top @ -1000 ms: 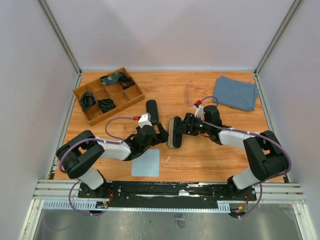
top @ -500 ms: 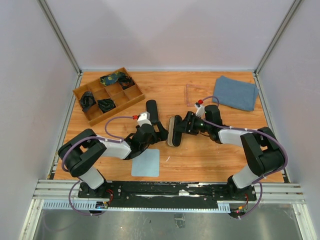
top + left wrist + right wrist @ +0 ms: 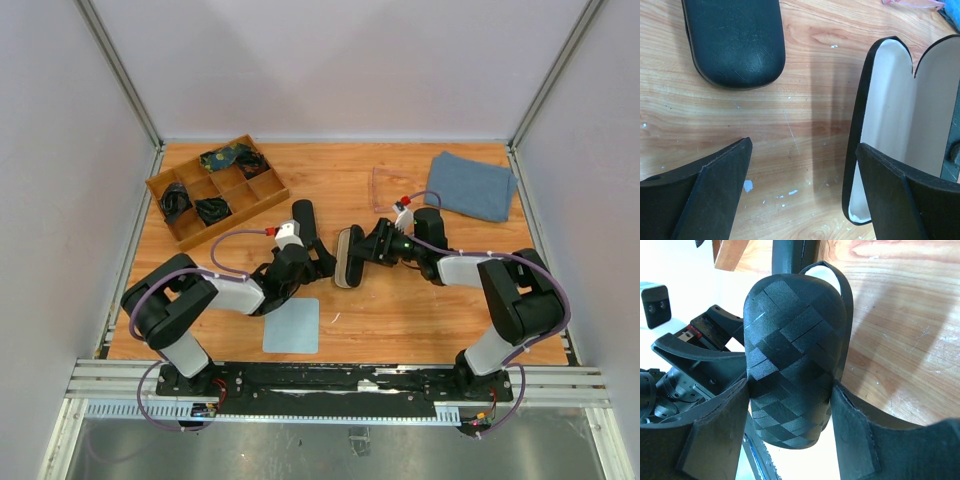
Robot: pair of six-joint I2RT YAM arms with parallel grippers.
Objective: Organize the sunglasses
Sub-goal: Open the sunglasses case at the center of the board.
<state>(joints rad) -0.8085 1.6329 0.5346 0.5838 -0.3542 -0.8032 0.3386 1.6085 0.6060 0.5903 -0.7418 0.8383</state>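
from the top view we see the pale pink sunglasses [image 3: 385,188] lying loose on the worktop [image 3: 400,315], just beside the blue towel [image 3: 472,185] and well apart from the wooden tray [image 3: 235,219] at the far left. some of that tray's compartments hold dark things, too small for us to tell whether the black pair is among them. a closed case [image 3: 303,222] lies near the middle, and a light blue cloth [image 3: 292,325] lies flat near the front edge. the right gripper [image 3: 365,250] holds an open case [image 3: 347,258] up on its edge between the two arms, with the left gripper [image 3: 322,262] close on its other side

in the left wrist view the left gripper [image 3: 802,150] is spread wide, with only bare wood between its fingers. the open case [image 3: 895,120] shows its pale lining just to the right, with nothing in the part we can see, and the closed case [image 3: 735,42] lies ahead to the left

in the right wrist view the right gripper [image 3: 790,400] pinches the woven black shell of the open case [image 3: 790,355] from both sides

we judge the task to be at an early stage: a case is opened and held ready, but the pink pair is not yet in it. what is left is to fetch it, lay it inside and close the case, and to do the same for the black pair if that one is not already stowed
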